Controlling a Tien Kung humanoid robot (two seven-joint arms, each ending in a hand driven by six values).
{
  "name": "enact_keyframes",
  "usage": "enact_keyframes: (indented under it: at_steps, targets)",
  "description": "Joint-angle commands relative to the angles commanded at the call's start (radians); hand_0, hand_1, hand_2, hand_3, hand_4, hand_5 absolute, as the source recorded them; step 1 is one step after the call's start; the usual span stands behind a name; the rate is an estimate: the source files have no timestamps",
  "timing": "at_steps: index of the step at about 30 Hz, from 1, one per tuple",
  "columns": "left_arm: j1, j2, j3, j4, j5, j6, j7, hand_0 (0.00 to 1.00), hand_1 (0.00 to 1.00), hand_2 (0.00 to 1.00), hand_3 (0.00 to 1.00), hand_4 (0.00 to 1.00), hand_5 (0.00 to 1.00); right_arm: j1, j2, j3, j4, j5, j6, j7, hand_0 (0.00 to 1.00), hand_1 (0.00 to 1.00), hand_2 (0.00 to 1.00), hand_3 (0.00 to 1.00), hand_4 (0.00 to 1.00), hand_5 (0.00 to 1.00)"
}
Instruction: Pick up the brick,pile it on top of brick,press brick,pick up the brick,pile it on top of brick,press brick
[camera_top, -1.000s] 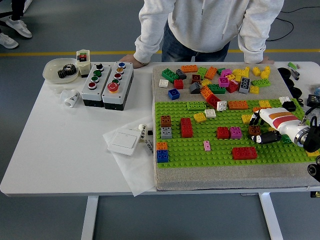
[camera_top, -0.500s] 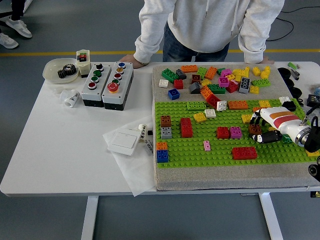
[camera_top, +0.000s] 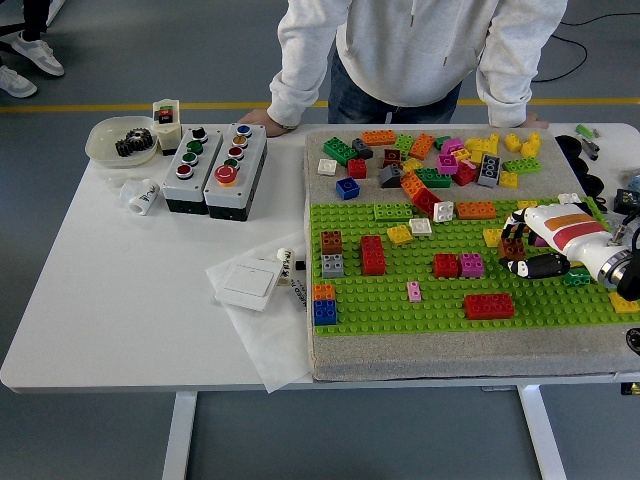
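My right robot hand (camera_top: 535, 250), at three o'clock on the green studded baseplate (camera_top: 400, 300), pinches a small brown brick (camera_top: 512, 249); stacking and pressing likely remain undone.

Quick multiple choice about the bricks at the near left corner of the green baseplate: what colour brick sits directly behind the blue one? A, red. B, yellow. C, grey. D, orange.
D: at the near left corner of the green baseplate, an orange brick sits directly behind the blue brick.
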Motion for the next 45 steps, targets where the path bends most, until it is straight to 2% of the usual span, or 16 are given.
enact_keyframes:
  at_steps: [2,8,14,19,24,31,45]
  targets:
    - [0.0,0.0,0.001,0.0,-0.002,0.0,-0.001,0.73,0.751,0.795,0.644,0.702,0.624,-0.004,-0.008,0.006,0.02,-0.007,0.002,-0.005,0.29,0.42,0.482,0.473,0.657,0.242]
    - [0.0,0.002,0.021,0.001,-0.033,0.002,-0.01,0.73,0.749,0.794,0.642,0.701,0.624,-0.048,-0.09,0.027,0.189,-0.059,0.04,-0.061,0.29,0.421,0.483,0.474,0.66,0.241]
    - [0.001,0.003,0.028,0.002,-0.043,0.003,-0.012,0.73,0.747,0.794,0.641,0.703,0.624,-0.088,-0.145,0.024,0.329,-0.097,0.086,-0.105,0.287,0.423,0.486,0.476,0.657,0.261]
    - [0.002,0.004,0.038,0.001,-0.057,0.005,-0.015,0.73,0.747,0.794,0.639,0.701,0.623,-0.107,-0.165,0.014,0.386,-0.117,0.109,-0.128,0.284,0.425,0.489,0.479,0.661,0.272]
    - [0.002,0.004,0.04,0.001,-0.059,0.005,-0.015,0.73,0.747,0.794,0.639,0.701,0.623,-0.111,-0.164,0.005,0.392,-0.122,0.111,-0.134,0.284,0.425,0.489,0.479,0.661,0.272]
    - [0.0,0.004,0.047,-0.001,-0.066,0.005,-0.015,0.731,0.747,0.793,0.639,0.701,0.623,-0.107,-0.138,0.004,0.367,-0.122,0.101,-0.133,0.282,0.425,0.489,0.479,0.66,0.273]
    - [0.0,0.005,0.054,-0.001,-0.071,0.005,-0.016,0.731,0.746,0.793,0.639,0.701,0.622,-0.132,-0.143,0.005,0.351,-0.11,0.095,-0.129,0.274,0.424,0.489,0.478,0.67,0.295]
